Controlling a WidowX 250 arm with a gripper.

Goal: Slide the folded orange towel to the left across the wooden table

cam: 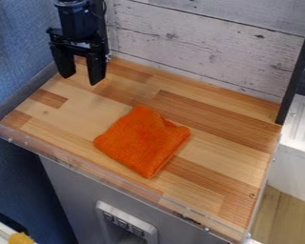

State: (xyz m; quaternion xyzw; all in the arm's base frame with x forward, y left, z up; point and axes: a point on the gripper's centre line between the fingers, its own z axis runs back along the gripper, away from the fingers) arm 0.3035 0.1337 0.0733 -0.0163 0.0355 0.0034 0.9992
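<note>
Gripper [80,79] is just hanging over the back left part of the wooden counter, fingers spread with nothing between them. The orange cloth [142,140] is lying folded around the middle of the counter [228,164], well apart from it, with whitewashed boards [199,43] behind.

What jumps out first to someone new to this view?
The bright orange cloth, folded into a rough square near the middle of the wooden surface, stands out most. Next is the black gripper at the upper left, its two fingers pointing down and spread apart over the wood. Behind them, whitewashed boards form the back wall.
</note>
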